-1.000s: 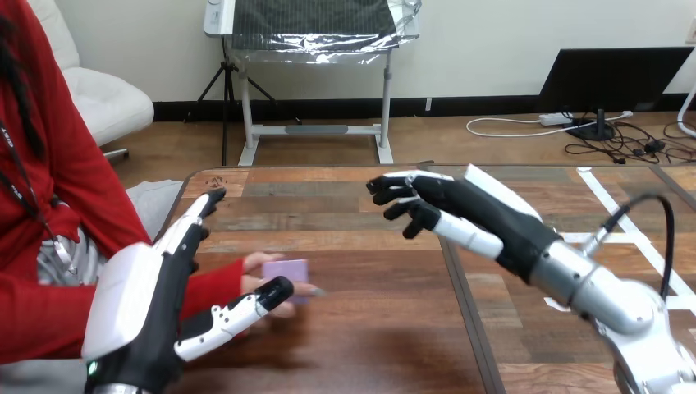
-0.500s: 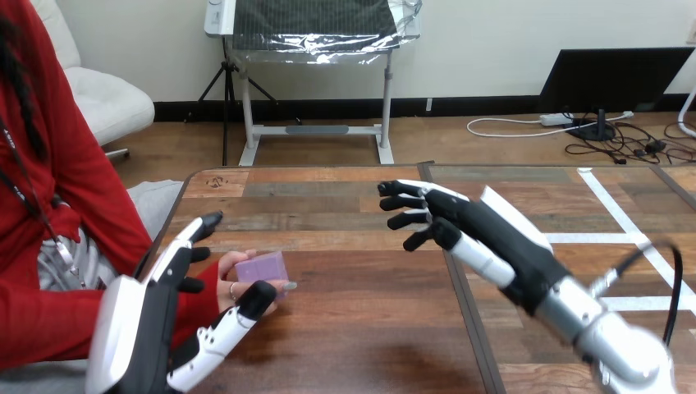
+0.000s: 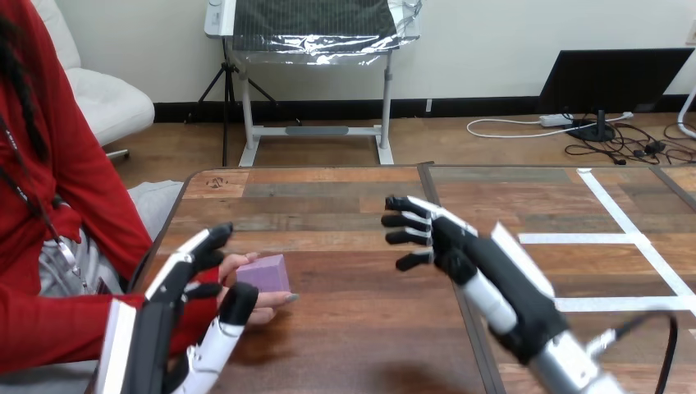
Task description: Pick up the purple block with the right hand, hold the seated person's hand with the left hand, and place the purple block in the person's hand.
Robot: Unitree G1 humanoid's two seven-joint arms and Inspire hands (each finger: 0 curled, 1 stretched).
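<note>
The block [image 3: 264,272] lies in the person's hand [image 3: 271,298]; it looks light, rigid and smooth-faced, best pinched across two opposite flat sides. Left of the block, the left hand [image 3: 176,275] brackets that hand with near-straight fingers, gripping nothing. Well right of the block, the right hand [image 3: 447,246] hovers spread and empty over flat, bare table [image 3: 361,328], with ample room.
</note>
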